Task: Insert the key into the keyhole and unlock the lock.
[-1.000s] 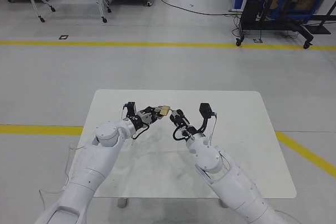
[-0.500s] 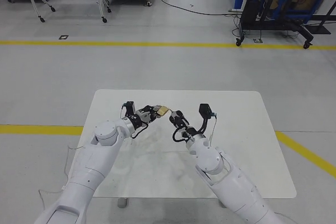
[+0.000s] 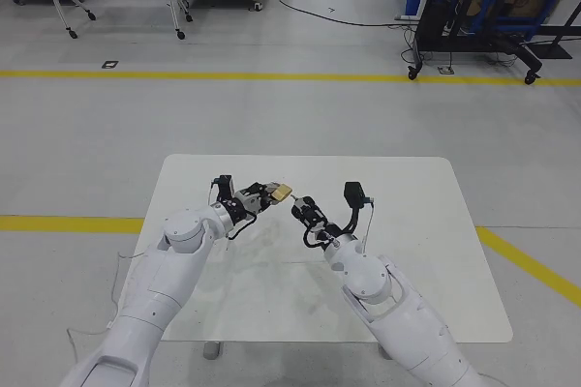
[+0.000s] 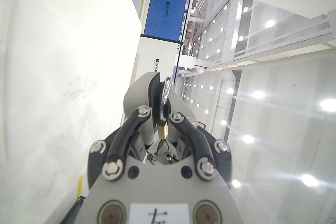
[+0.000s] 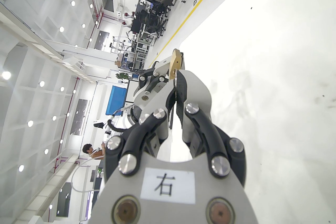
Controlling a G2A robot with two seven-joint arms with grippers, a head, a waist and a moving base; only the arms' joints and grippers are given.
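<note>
A small brass padlock (image 3: 283, 192) is held above the white table (image 3: 416, 203), with my left gripper (image 3: 270, 194) shut on it. In the left wrist view its silver shackle (image 4: 167, 88) sticks out between the fingertips of that gripper (image 4: 162, 93), and its brass body (image 4: 161, 131) sits deeper between the fingers. My right gripper (image 3: 301, 205) is shut just to the right of the lock. In the right wrist view its tips (image 5: 175, 78) meet the lock's brass body (image 5: 175, 61). The key is pinched between the pads and mostly hidden.
The table's white top shows faint scuff marks (image 4: 78, 89). A black module (image 3: 353, 190) rides on the right wrist beside the lock. Yellow floor lines (image 3: 271, 74) run behind the table and to both sides of it.
My right gripper has drifted slightly toward me and to the left, staying close to the lock. The left gripper with the padlock has shifted a touch to the left.
</note>
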